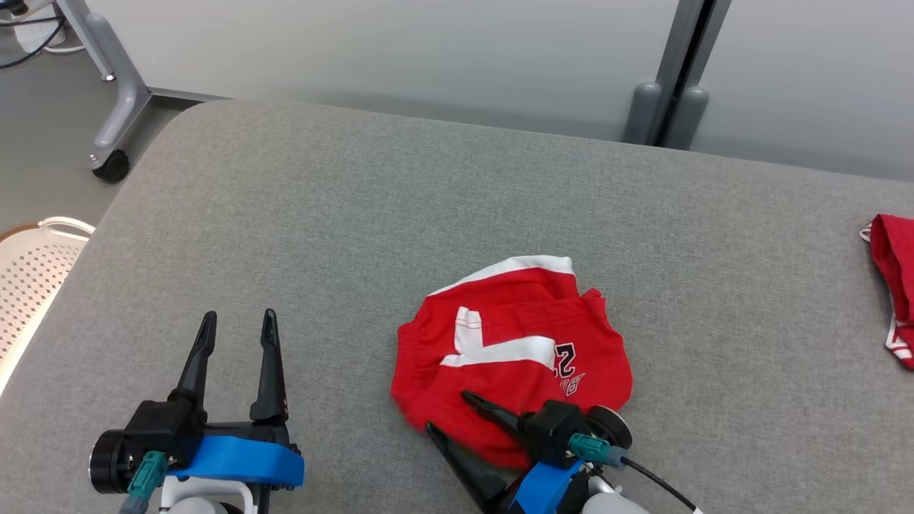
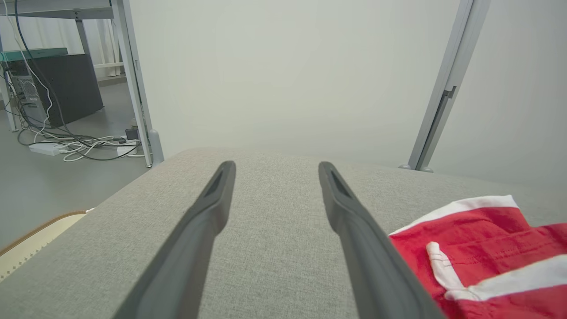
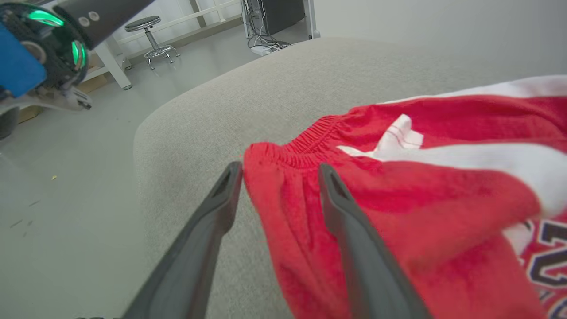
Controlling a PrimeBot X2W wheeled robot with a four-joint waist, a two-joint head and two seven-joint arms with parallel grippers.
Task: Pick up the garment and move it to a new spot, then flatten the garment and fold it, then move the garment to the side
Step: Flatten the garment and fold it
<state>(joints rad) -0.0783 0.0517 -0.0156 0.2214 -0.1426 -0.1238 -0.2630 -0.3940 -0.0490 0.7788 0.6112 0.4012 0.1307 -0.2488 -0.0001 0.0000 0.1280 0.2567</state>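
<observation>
Numeral 2 on red garment [image 1: 514, 321]

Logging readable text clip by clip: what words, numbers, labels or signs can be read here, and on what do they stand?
"2": a dark digit printed on the red garment, slightly tilted in the head view; whatever follows it is lost in a fold.
Arched lettering beside the digit: too small and creased to read.
Dark outlined characters on the garment in the right wrist view: blurred and cut off by the frame, unreadable.
No other readable text.

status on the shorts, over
Left end effector open over the table. Right end effector open at the red shorts waistband. Shorts crumpled, not flat. Another red garment far right, apart.
</observation>
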